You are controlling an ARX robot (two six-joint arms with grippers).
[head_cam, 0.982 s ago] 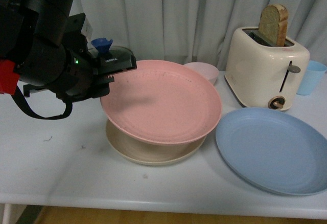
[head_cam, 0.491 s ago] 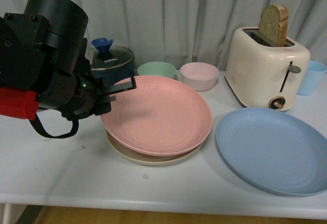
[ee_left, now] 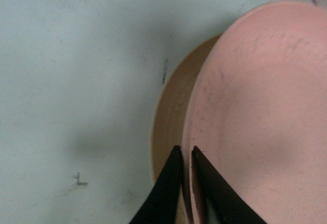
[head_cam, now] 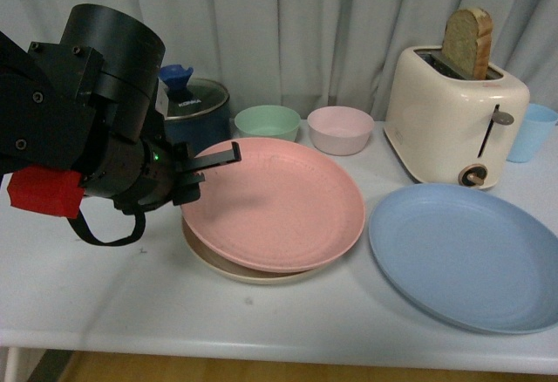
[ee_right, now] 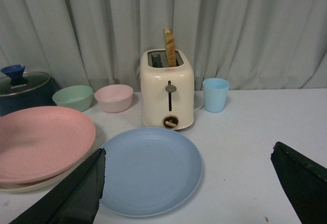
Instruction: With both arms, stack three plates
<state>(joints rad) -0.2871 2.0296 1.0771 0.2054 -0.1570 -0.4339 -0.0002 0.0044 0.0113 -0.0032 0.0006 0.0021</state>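
The pink plate [head_cam: 275,203] lies nearly flat on top of the beige plate [head_cam: 228,266], which sits on the white table [head_cam: 105,303]. My left gripper [head_cam: 209,160] is shut on the pink plate's left rim. In the left wrist view its black fingers [ee_left: 168,193] pinch that rim of the pink plate [ee_left: 260,111], with the beige plate [ee_left: 171,111] showing underneath. The blue plate [head_cam: 466,255] lies alone at the right. The right wrist view shows the blue plate [ee_right: 148,170] between my right gripper's [ee_right: 189,175] wide-open fingers, with the pink plate [ee_right: 41,142] beside it.
A cream toaster [head_cam: 455,125] with a slice of bread stands behind the blue plate, and a blue cup [head_cam: 530,132] is beside it. A green bowl [head_cam: 267,122], a pink bowl [head_cam: 340,129] and a dark lidded pot [head_cam: 193,103] stand at the back by the curtain.
My left arm has lowered the pink plate from a tilted hold down onto the beige plate and shifted it slightly right. The green bowl and pot came into view behind it.
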